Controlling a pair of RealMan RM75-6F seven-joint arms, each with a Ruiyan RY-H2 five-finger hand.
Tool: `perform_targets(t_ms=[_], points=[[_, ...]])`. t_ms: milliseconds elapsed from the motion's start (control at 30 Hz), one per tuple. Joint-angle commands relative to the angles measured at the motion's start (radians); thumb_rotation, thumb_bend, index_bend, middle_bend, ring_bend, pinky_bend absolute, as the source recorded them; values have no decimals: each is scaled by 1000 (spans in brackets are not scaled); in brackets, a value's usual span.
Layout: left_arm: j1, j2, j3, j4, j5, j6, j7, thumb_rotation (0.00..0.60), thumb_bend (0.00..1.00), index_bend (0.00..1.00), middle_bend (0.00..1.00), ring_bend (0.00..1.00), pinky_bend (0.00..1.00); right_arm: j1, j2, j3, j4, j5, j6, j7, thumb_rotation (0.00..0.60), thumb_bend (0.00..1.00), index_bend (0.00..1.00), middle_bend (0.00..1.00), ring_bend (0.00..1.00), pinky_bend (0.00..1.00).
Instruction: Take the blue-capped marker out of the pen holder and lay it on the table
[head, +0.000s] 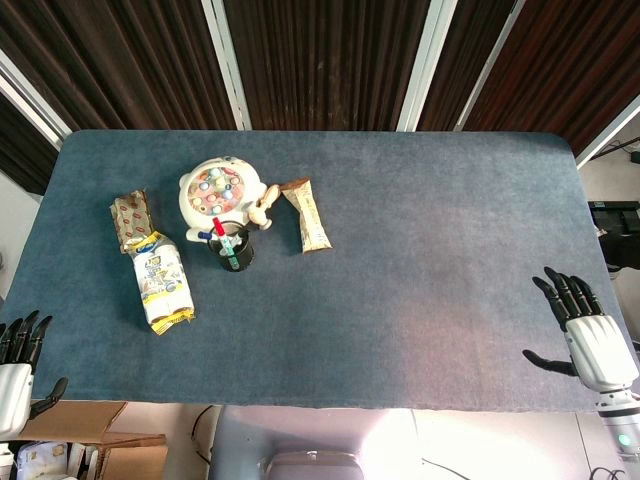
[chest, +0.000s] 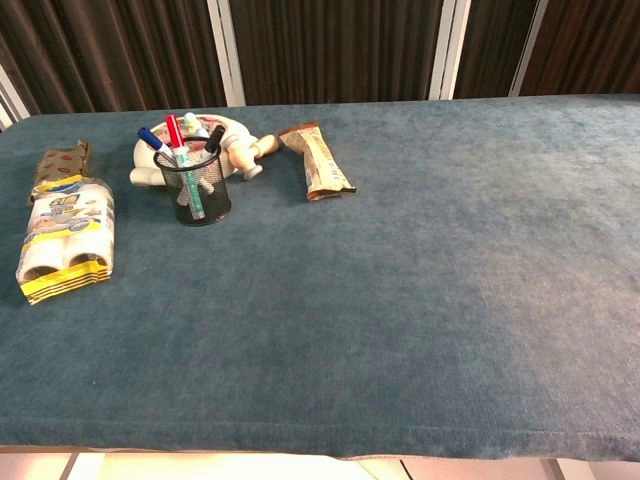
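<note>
blue-capped marker (chest: 150, 139) standing tilted in mesh pen holder (chest: 198, 193), far left, among other pens. left hand (head: 17, 368) and right hand (head: 585, 330) parked at near corners, fingers spread, empty, likely awaiting the reach.

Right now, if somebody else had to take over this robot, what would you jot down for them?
Left hand: open, at the near left table edge, holding nothing.
Right hand: open, at the near right edge, holding nothing.
Blue-capped marker: standing in the mesh pen holder, far left of the table, with a red-capped marker beside it.
Done: nothing.
Left: reach in, pull the blue-capped one out, lay it on bare cloth.
</note>
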Motion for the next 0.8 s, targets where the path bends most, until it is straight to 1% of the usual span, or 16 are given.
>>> perform_targets(t_ms=[33, 300, 400, 467, 567, 633, 700, 800], points=[[-1, -2, -2, 2, -7, -6, 0, 600, 240, 0, 0, 0, 0, 1, -1, 1, 1, 1, -1, 1, 600, 0, 0, 0, 0, 0], [-8, -9, -6, 8, -6, -13, -5, 600, 241, 0, 0, 0, 0, 11, -7, 5, 5, -2, -9, 1, 600, 0, 0, 0, 0, 0], [-35, 0, -19, 5, 11, -29, -4, 600, 241, 8, 0, 0, 0, 8, -6, 7, 7, 2, -2, 4, 600, 0, 0, 0, 0, 0], [-70, 10, -37, -1, 29, -55, 1, 600, 247, 19, 0, 0, 0, 8, -4, 10, 5, 3, 1, 4, 600, 0, 0, 0, 0, 0], [-138, 36, -71, -23, 47, -114, -2, 600, 260, 39, 0, 0, 0, 13, 2, 15, -4, 0, 4, 0, 600, 0, 0, 0, 0, 0], [-188, 51, -104, -42, 42, -158, -23, 600, 269, 74, 12, 1, 0, 16, 8, 18, -12, -2, 3, -5, 600, 0, 0, 0, 0, 0], [-242, 59, -141, -57, 32, -204, -54, 600, 279, 127, 48, 17, 0, 17, 13, 18, -18, -5, 4, -10, 600, 0, 0, 0, 0, 0], [-340, 64, -203, -74, -16, -308, -117, 600, 287, 184, 113, 68, 32, 17, 19, 18, -25, -8, 6, -16, 600, 0, 0, 0, 0, 0]])
